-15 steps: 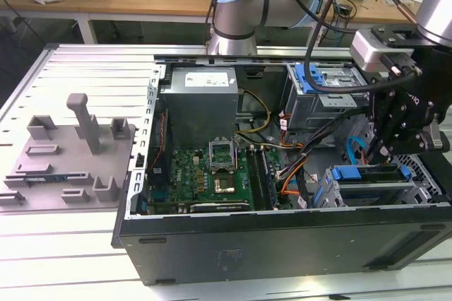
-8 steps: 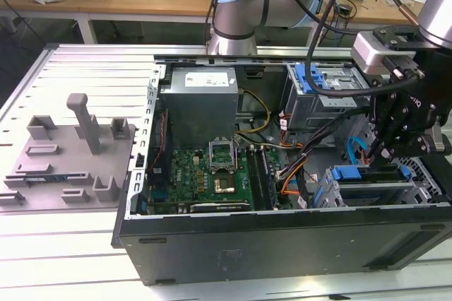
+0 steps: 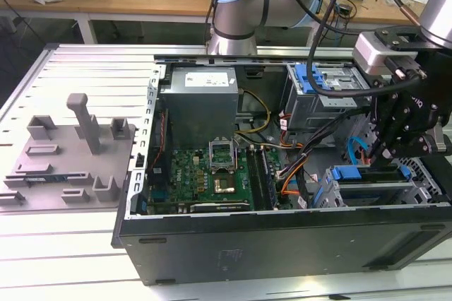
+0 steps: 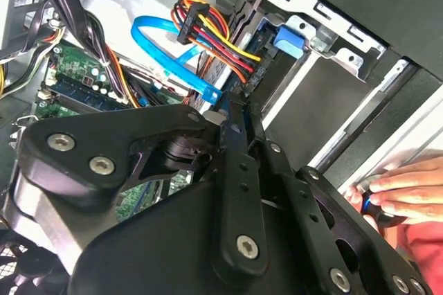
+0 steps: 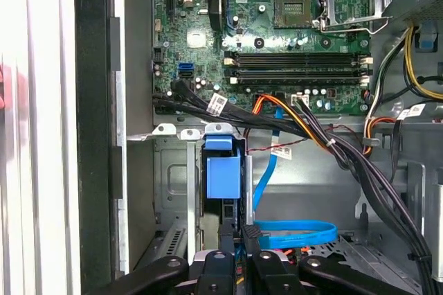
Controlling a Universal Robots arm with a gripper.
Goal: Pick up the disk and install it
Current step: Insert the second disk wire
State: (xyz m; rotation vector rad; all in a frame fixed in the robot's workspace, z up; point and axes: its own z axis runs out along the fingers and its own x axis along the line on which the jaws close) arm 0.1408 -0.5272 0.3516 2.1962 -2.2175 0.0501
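Something thin sits between your jaws — the gripper (image 5: 232, 257) is clamped edge-on around the disk (image 5: 223, 177), which stands upright in the drive bay with the bay's blue tab facing the first wrist view. In the second wrist view the black fingers (image 4: 235, 170) pinch a thin slab just under the blue ribbon cable (image 4: 169, 52) and the bundle of red, yellow and orange wires (image 4: 214, 39). In the exterior view the gripper (image 3: 385, 152) hangs low over the drive cage (image 3: 367, 188) at the exterior view's right end of the open computer case (image 3: 282, 241), beside other blue-tabbed carriers. Past the cage lies the green motherboard (image 3: 205, 174) and the grey power supply (image 3: 201, 103). Left of the case in the exterior view, a grey fixture plate (image 3: 70, 160) rests on the bench (image 3: 56, 244). A person's hand (image 4: 401, 191) shows by the case edge.
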